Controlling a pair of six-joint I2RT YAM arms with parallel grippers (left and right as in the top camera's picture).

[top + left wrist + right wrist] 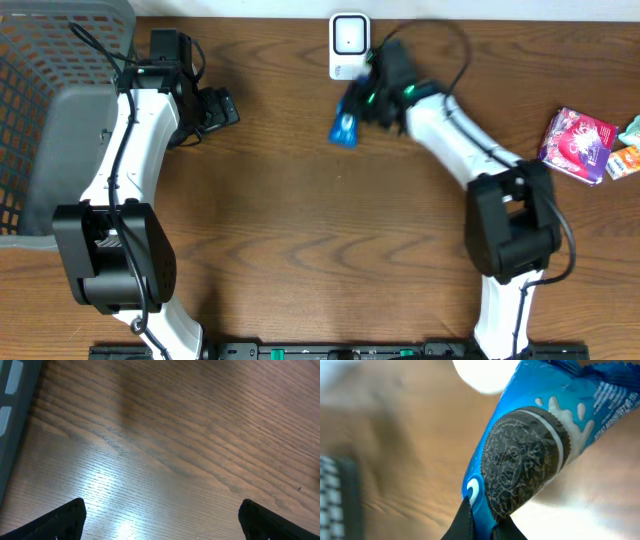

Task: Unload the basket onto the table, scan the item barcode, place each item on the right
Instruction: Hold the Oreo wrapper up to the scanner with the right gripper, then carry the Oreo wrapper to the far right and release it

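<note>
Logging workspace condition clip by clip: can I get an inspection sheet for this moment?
Surface: brown wood-grain table, light glare below the left wrist.
Job's things: blue cookie packet held near white scanner.
Clutter: pink packet and other small packets at the right edge.
Grippers: left gripper open, empty; right gripper shut on blue cookie packet.
Cables: black cable looping by the right arm.
Surroundings: grey basket at left.
</note>
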